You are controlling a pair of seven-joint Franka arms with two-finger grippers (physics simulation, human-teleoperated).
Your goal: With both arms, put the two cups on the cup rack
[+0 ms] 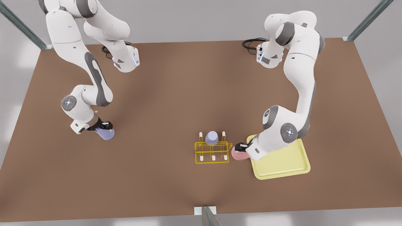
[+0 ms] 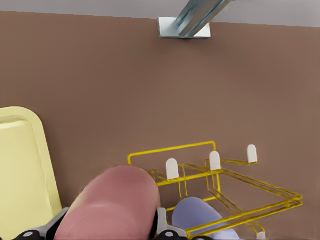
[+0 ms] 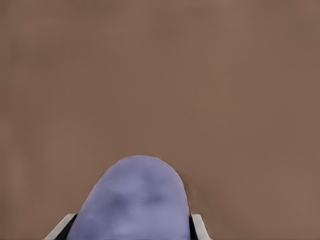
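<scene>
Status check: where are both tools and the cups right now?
Left tool shut on pink cup, between tray and cup rack. Right tool shut on lavender cup, far off. Third cup already on a rear peg.

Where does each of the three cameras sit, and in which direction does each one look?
Front view: high above the table, looking down on both arms, the cup rack and the yellow tray.
Left wrist view: on the left gripper, facing past its pink cup toward the rack, the tray corner and a lavender cup on the rack.
Right wrist view: on the right gripper, facing bare table past its lavender-blue cup.
Front and left wrist views share rack, tray, pink cup.
</scene>
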